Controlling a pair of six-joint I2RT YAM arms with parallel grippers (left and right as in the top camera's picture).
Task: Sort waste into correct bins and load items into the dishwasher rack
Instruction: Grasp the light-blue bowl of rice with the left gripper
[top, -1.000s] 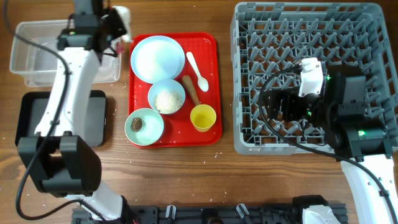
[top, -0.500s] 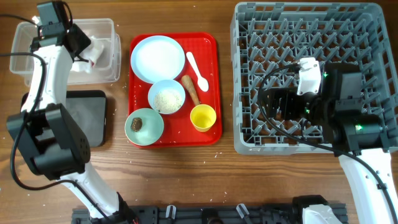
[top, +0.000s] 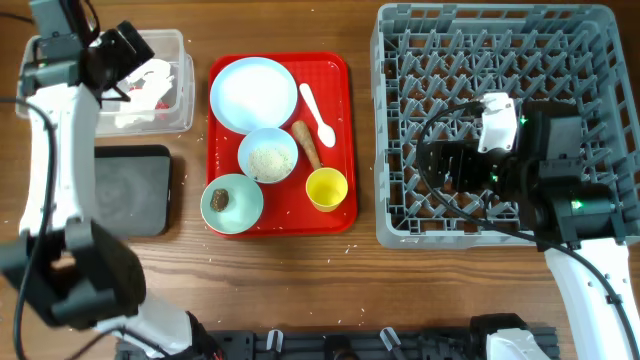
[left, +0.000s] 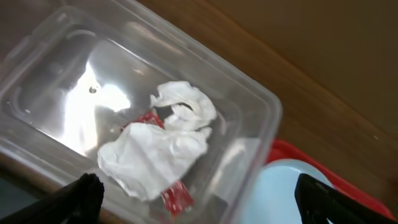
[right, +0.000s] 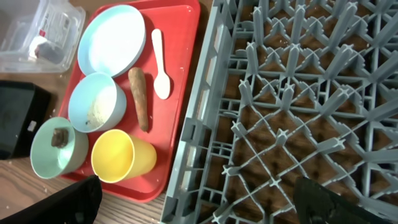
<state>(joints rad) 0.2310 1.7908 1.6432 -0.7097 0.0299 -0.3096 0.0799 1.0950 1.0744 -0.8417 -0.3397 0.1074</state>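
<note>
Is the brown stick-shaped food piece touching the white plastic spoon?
Apart. Right wrist view shows bare red tray between the brown stick-shaped food piece and the white plastic spoon.

Wrapper (left: 155, 149) in tub (left: 56, 62) — serving tray (top: 345, 100) between tub and rack (top: 400, 60).

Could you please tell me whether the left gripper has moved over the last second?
Yes: the left gripper moved left, from the clear tub's right rim to over its middle.

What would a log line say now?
left gripper: open over tub | wrapper: in tub | right gripper: open over rack | plate: on red tray
</note>
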